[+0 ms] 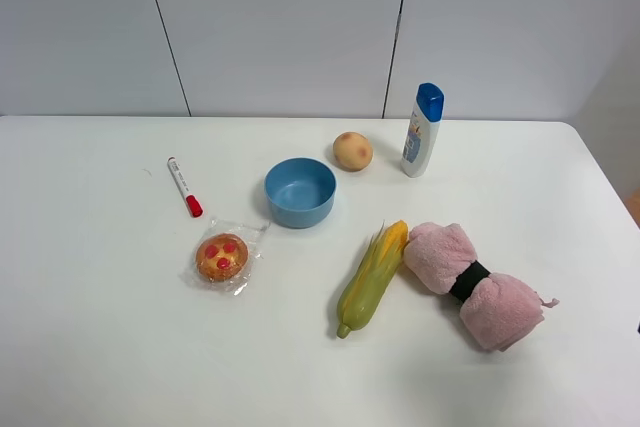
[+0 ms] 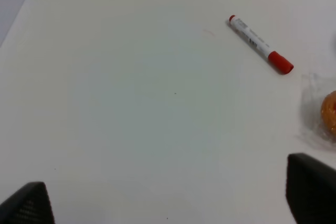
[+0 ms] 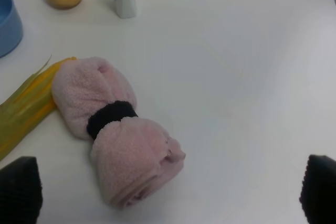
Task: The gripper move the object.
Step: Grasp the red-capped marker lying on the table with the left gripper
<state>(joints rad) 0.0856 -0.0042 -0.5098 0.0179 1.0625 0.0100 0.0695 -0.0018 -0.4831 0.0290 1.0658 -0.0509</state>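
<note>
High view down over whole table (image 1: pixel 90 347), left wrist shares marker (image 2: pixel 260 44), right wrist shares towel (image 3: pixel 126 150)

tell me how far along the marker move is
Nothing looks done yet: the marker lies flat on the table, left of the blue bowl, untouched. In hand: the left gripper has its jaws wide apart and empty, the marker ahead of it. Left: reach, grasp, move it.

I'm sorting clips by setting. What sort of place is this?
Likely a lab test bench, not a home: white table, plain panelled wall, and unrelated props like a marker pen, corn cob and rolled towel.
</note>
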